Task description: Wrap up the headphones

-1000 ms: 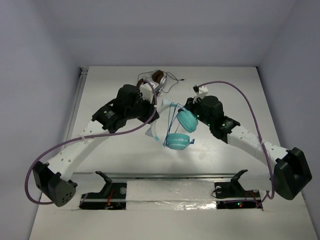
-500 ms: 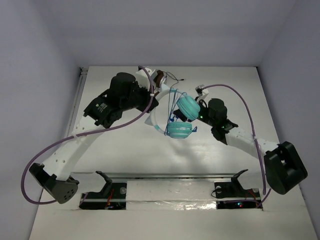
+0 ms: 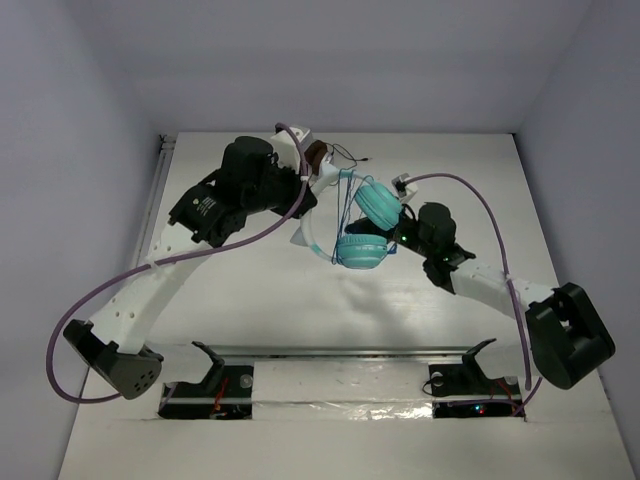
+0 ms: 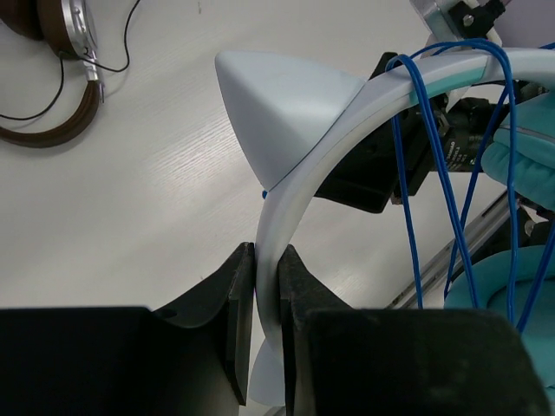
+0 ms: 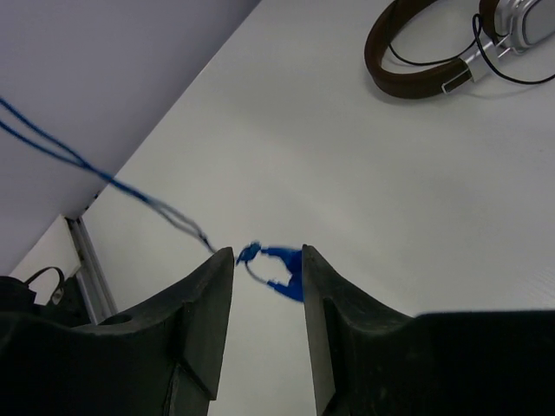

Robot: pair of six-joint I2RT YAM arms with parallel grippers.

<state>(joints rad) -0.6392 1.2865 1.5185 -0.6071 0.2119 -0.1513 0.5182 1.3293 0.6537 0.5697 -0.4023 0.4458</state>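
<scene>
The headphones hang in the air over the table's middle, with two teal ear cups and a white headband. My left gripper is shut on the headband, which stands pinched between its jaws. The thin blue cable hangs in several loops over the headband next to a teal cup. My right gripper is beside the lower cup. In the right wrist view its narrowly parted jaws are open around the cable's plug end, and the cable runs taut up to the left.
Brown-and-silver headphones with a dark cable lie on the table at the far middle, behind my left gripper; they also show in the left wrist view and the right wrist view. A metal rail runs along the near edge.
My left arm has carried the headphones a little farther back and up. My right gripper has turned a little, almost in place.
</scene>
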